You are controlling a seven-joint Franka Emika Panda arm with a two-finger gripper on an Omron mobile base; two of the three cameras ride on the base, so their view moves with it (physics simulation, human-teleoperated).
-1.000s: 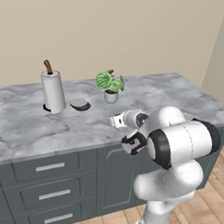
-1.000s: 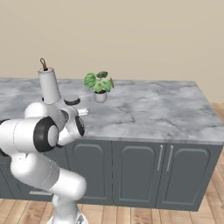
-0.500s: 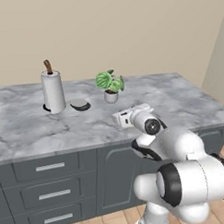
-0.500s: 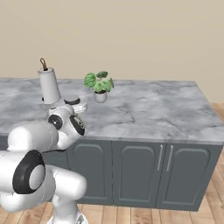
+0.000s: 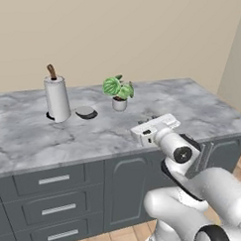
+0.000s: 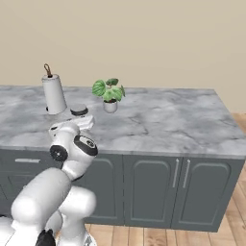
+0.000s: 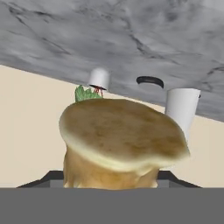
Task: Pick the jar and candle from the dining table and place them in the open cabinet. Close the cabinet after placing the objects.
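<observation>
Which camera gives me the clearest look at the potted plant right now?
Left base view: the potted plant stands whole and upright on the dining table. Right base view shows it whole too. Hand view: upside down, leaves partly behind the candle.

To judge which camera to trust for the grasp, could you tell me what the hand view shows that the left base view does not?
Hand view: the tan-golden candle, close up at the bottom middle. Left base view: the dark grey drawers with silver handles under the dining table. Shared: the table's marble top, the paper-towel roll, the potted plant and a small dark dish.
</observation>
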